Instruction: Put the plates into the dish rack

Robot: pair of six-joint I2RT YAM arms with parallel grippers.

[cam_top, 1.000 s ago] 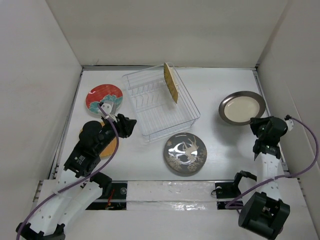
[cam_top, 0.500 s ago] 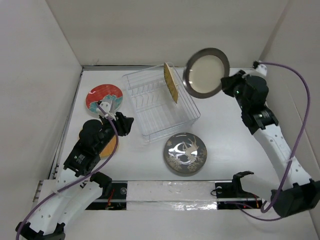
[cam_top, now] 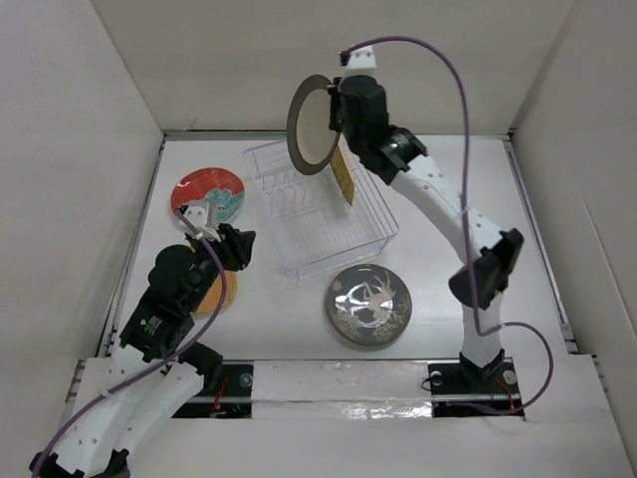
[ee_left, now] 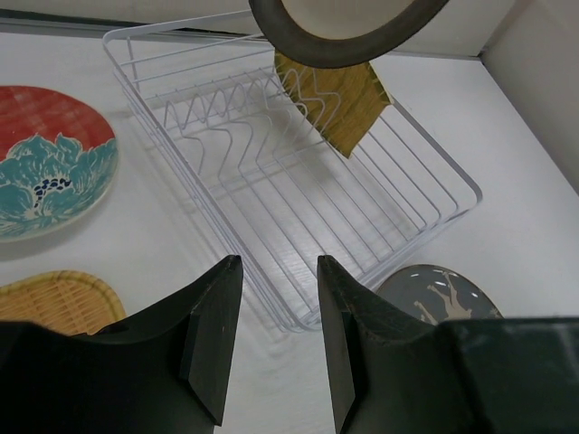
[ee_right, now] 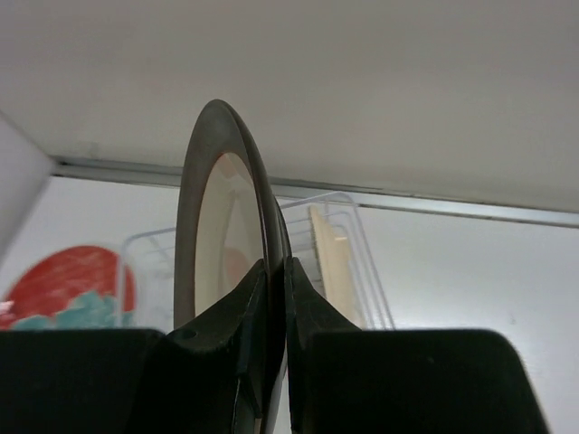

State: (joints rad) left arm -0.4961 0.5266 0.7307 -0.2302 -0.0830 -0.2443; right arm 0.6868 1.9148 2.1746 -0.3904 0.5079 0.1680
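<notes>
Your right gripper (ee_right: 271, 280) is clamped on the rim of the silver-rimmed cream plate (cam_top: 312, 125), holding it on edge in the air above the far end of the dish rack (cam_top: 333, 234). The step in hand looks like the descent into a slot. Bring the plate down edge-first, with its face parallel to the thin upright dividers (ee_left: 237, 116), and aim for a gap that leaves room beside the yellow fan-shaped plate (cam_top: 341, 165) already standing on edge in the far part of the rack. Let go only once the lower rim sits on the rack floor between two dividers. If you release early, the plate will probably tip or roll.

Watch the edges. The rack walls are clear and hard to read from above, so use the left wrist view to judge height. The fan-shaped plate is just beside your line of descent, and a nudge could knock it flat. The back wall of the enclosure is close behind the arm, so retreat upward rather than backward.

The nearer part of the rack looks unoccupied — that is your spare room. Your left gripper (ee_left: 278, 271) hangs open and holds nothing, near the rack's near left corner, out of the way. Three plates lie on the surface (cam_top: 438, 269):
- the red patterned plate (cam_top: 207, 195), left of the rack
- the orange-yellow plate (ee_left: 52, 294), under the left arm
- the dark swirl plate (cam_top: 369, 306), near the rack's near edge
</notes>
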